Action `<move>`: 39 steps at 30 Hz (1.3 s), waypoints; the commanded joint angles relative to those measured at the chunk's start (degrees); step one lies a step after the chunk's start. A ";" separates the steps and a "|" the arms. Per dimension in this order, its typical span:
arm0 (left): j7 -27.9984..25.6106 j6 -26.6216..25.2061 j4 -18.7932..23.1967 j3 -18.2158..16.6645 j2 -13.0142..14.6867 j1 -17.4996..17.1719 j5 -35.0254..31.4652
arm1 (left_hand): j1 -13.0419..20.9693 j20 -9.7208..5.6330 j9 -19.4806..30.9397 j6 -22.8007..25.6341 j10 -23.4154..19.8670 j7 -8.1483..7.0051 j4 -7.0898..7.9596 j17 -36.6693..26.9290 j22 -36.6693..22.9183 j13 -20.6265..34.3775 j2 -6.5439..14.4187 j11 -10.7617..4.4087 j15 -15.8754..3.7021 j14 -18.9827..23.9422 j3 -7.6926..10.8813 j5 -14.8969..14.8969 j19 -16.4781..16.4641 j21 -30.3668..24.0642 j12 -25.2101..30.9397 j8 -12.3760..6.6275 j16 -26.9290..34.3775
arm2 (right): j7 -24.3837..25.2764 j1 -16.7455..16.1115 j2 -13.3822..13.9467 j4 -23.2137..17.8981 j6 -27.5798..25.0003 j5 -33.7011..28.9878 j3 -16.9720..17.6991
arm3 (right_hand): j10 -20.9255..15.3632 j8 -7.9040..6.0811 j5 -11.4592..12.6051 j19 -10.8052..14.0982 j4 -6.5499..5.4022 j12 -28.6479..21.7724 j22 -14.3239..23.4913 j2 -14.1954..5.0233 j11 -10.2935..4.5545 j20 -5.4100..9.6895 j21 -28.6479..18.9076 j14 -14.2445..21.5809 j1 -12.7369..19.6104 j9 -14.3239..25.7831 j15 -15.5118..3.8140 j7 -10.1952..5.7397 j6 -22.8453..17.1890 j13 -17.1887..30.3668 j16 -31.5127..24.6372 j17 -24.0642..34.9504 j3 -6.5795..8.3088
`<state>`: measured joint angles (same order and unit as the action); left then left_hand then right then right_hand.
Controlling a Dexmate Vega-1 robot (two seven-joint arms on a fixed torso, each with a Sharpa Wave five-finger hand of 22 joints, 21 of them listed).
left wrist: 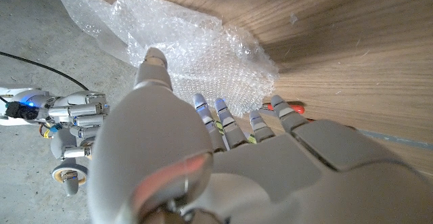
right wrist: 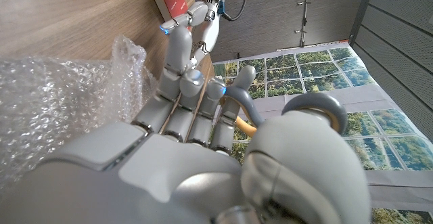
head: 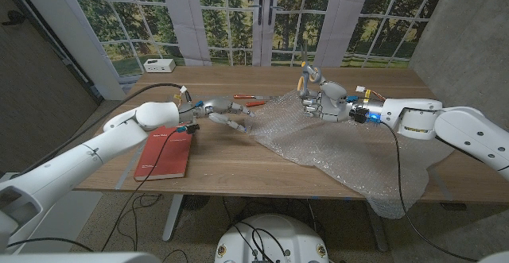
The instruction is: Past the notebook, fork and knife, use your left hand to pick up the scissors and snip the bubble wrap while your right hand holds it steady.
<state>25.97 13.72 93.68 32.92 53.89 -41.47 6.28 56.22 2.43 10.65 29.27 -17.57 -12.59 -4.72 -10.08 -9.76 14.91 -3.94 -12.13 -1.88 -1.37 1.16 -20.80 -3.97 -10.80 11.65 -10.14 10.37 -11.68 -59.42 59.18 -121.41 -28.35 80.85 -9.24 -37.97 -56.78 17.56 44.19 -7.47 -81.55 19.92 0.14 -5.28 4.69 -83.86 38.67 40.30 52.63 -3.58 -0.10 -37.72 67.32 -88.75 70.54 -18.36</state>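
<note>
The right robot hand [head: 324,102] is staying up above the far side of the bubble wrap [head: 334,148]. Its fingers are curling tight around the scissors [head: 306,76]. The grey and yellow handle loops are sticking up out of the hand. In the right wrist view the loops [right wrist: 318,105] are sitting right by the thumb of that hand [right wrist: 203,163].

The left robot hand [head: 225,114] is holding nothing. Its fingers are spreading apart and reaching toward the near edge of the bubble wrap. I cannot tell if the fingertips are touching the wrap or the bench [head: 231,160].

The bubble wrap is lying crumpled on the right half of the bench, and one corner is hanging over the front edge. In the left wrist view the wrap [left wrist: 203,48] is lying just past the fingers of the left hand [left wrist: 223,163].

A red notebook [head: 165,153] is lying closed under the left arm, near the front of the bench. Two thin things with orange-red handles [head: 254,101] are lying just beyond the left hand, beside the wrap. A small white box [head: 159,64] is sitting at the far left.
</note>
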 commanded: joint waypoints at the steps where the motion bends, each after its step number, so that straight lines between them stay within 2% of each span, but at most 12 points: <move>1: -4.51 0.51 1.60 -0.65 0.13 -1.93 -3.88 | -0.95 -0.70 0.09 -1.43 1.24 0.07 0.43 -0.31 -0.09 -0.17 -1.47 -0.03 -4.93 -0.92 -1.67 -1.50 0.19 0.08 -0.07 0.07 0.22 | -0.28 0.22 -0.04 0.23 -0.13 0.14 -0.35 | -0.44 -0.38 -0.05 -0.15 -0.12 0.07 0.08 -0.04 -0.38 1.54 -0.39 -0.20 0.27 0.35 -8.35 0.40 -0.27 0.23 0.35 0.12 -0.08; 8: -8.76 2.89 1.02 -1.02 -0.44 -3.09 -7.22 | -4.54 -1.38 0.04 -4.29 4.58 0.07 1.94 -0.43 -0.14 -0.84 -4.02 -0.01 -4.76 -3.57 -6.21 -5.63 0.71 0.07 -0.39 0.07 0.02 | -0.21 0.36 -0.34 0.52 -0.09 0.21 -0.62 | -0.51 -0.30 -0.09 -0.21 -0.13 0.03 -0.05 -0.09 -0.37 1.55 -0.59 -0.24 0.28 0.10 -8.36 0.30 -0.37 0.31 0.37 0.12 -0.07; 11: -13.95 3.91 0.91 -1.59 -1.21 -4.77 -10.43 | -5.49 -1.82 0.03 -4.94 5.20 0.06 2.35 -0.46 -0.15 -0.99 -4.45 -0.03 -5.12 -3.83 -7.39 -6.73 0.77 0.05 -0.34 0.01 0.14 | -0.15 0.24 -0.43 0.52 0.13 0.08 -0.61 | -0.45 -0.30 -0.10 -0.22 -0.14 -0.12 -0.15 -0.13 -0.35 1.58 -0.63 -0.23 0.28 0.04 -8.37 0.28 -0.45 0.59 0.37 0.11 -0.07; 13: -13.98 4.17 -0.06 -1.23 -1.97 -4.59 -10.36 | -6.59 -1.36 0.04 -5.56 5.54 0.04 2.92 -0.51 -0.19 -1.11 -4.47 -0.02 -4.56 -3.95 -8.46 -7.82 0.85 0.01 -0.21 -0.03 0.28 | -0.27 0.23 -0.52 0.59 0.20 0.04 -0.70 | -0.48 -0.42 -0.12 -0.21 -0.16 -0.07 -0.29 -0.15 -0.34 1.59 -0.69 -0.17 0.27 0.17 -8.38 0.25 -0.48 0.51 0.35 0.11 -0.07; 14: -14.20 4.60 -0.52 -0.93 -2.33 -4.37 -11.00 | -6.96 -2.04 0.05 -5.63 5.34 0.00 3.14 -0.52 -0.19 -1.17 -4.41 -0.04 -5.18 -3.95 -8.99 -8.42 0.76 -0.05 0.01 -0.16 0.35 | -0.29 0.28 -0.55 0.61 0.23 -0.03 -0.76 | -0.47 -0.44 -0.13 -0.28 -0.16 -0.05 -0.20 -0.17 -0.42 1.59 -0.79 -0.16 0.27 0.17 -8.38 0.27 -0.51 0.50 0.35 0.11 -0.07; 23: -16.69 10.29 -3.03 1.54 -4.78 -3.69 -16.74 | -6.73 -2.15 -0.01 -8.05 7.81 -0.03 3.40 -0.55 -0.21 -1.38 -3.40 0.02 -4.70 -5.16 -10.02 -10.50 0.99 -0.02 -0.45 0.19 0.14 | -0.24 0.58 -0.75 0.74 0.26 -0.29 -1.11 | -0.73 -0.51 -0.21 -0.40 -0.19 -0.04 -0.53 -0.30 -0.35 1.59 -1.22 -0.02 0.28 0.18 -8.37 0.27 -0.48 0.49 0.32 0.12 -0.06; 29: -15.91 13.28 -5.39 2.79 -6.09 -3.44 -16.83 | -6.86 -3.00 -0.02 -9.05 7.89 0.01 3.61 -0.58 -0.22 -1.39 -3.10 -0.04 -5.39 -5.13 -10.46 -11.15 0.90 -0.08 -0.24 0.27 0.27 | -0.39 0.28 -1.08 0.87 0.84 -0.54 -1.18 | -0.58 -0.49 -0.30 -0.57 -0.15 -0.14 -0.73 -0.41 -0.37 1.61 -1.56 0.01 0.40 -0.04 -8.36 0.37 -0.57 0.72 0.31 0.14 -0.03; 33: -17.83 14.21 -5.96 2.64 -6.33 -4.11 -18.54 | -8.81 -2.15 -0.01 -13.51 9.79 0.01 5.30 -0.70 -0.28 -1.44 -1.57 0.05 -4.53 -5.54 -12.37 -13.76 1.11 -0.14 -0.13 0.37 0.46 | -0.30 0.04 -1.20 0.85 1.04 -0.47 -1.10 | -0.45 -0.58 -0.32 -0.59 -0.10 -0.35 -0.88 -0.50 -0.29 1.61 -1.59 -0.01 0.55 0.15 -8.37 0.36 -0.43 1.07 0.31 0.14 0.03; 36: -21.65 15.50 -6.97 2.22 -6.80 -4.98 -21.14 | -9.34 -2.72 0.02 -14.25 9.95 -0.02 5.83 -0.72 -0.30 -1.44 -0.97 0.01 -5.07 -5.21 -12.81 -14.44 0.79 -0.28 0.04 0.26 0.64 | -0.29 0.03 -1.29 0.88 1.08 -0.52 -1.21 | -0.66 -0.51 -0.37 -0.66 -0.03 0.20 -0.98 -0.53 -0.26 1.59 -1.72 -0.06 0.70 -0.08 -8.36 0.36 -0.53 0.14 0.32 0.14 0.06; 37: -25.56 16.67 -7.67 1.86 -7.19 -5.66 -23.97 | -9.71 -2.58 0.04 -14.52 9.93 -0.03 6.16 -0.73 -0.31 -1.43 -0.61 0.00 -4.89 -5.13 -13.05 -14.80 0.68 -0.33 0.16 0.18 0.68 | -0.34 0.00 -1.34 0.90 1.13 -0.51 -1.22 | -0.56 -0.56 -0.38 -0.65 -0.02 0.04 -1.03 -0.53 -0.38 1.61 -1.74 -0.08 0.73 -0.01 -8.36 0.35 -0.51 0.46 0.33 0.13 0.07; 38: -28.20 17.46 -8.35 1.63 -7.59 -6.18 -25.46 | -13.74 -3.01 0.17 -13.97 8.51 0.01 9.09 -0.80 -0.42 -1.35 1.18 0.23 -5.39 -3.67 -15.22 -16.68 -0.72 -0.83 1.22 -0.67 1.13 | -0.27 -0.03 -1.41 0.91 1.18 -0.47 -1.22 | -0.48 -0.58 -0.39 -0.67 -0.01 -0.08 -1.04 -0.54 -0.44 1.59 -1.77 -0.09 0.76 0.03 -8.36 0.33 -0.47 0.69 0.34 0.13 0.07; 39: -28.94 17.49 -8.56 1.58 -7.74 -6.38 -25.90 | -14.99 -2.99 0.19 -13.65 7.98 -0.01 10.00 -0.78 -0.40 -1.34 1.48 0.12 -5.83 -2.79 -16.21 -17.43 -1.05 -0.85 1.57 -0.83 1.33 | -0.27 -0.02 -1.43 0.93 1.19 -0.47 -1.24 | -0.45 -0.63 -0.40 -0.68 0.01 -0.20 -1.10 -0.54 -0.35 1.61 -1.77 -0.10 0.79 0.12 -8.36 0.33 -0.45 0.88 0.34 0.13 0.08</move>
<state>8.94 26.06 88.87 34.88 48.40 -45.39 -10.82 45.06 -0.36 10.66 15.22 -8.18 -12.59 2.50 -10.54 -9.97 13.35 -3.59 -12.03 -1.95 -5.91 -12.73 -36.16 -3.32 -11.12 12.00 -10.09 10.95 -11.99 -59.14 58.15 -120.61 -27.69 80.52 -10.29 -38.30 -57.05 17.56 43.59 -7.48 -81.60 18.86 -0.18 -5.38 4.70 -85.38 38.67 40.59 52.53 -3.59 -0.02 -37.99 67.74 -88.75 70.54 -18.36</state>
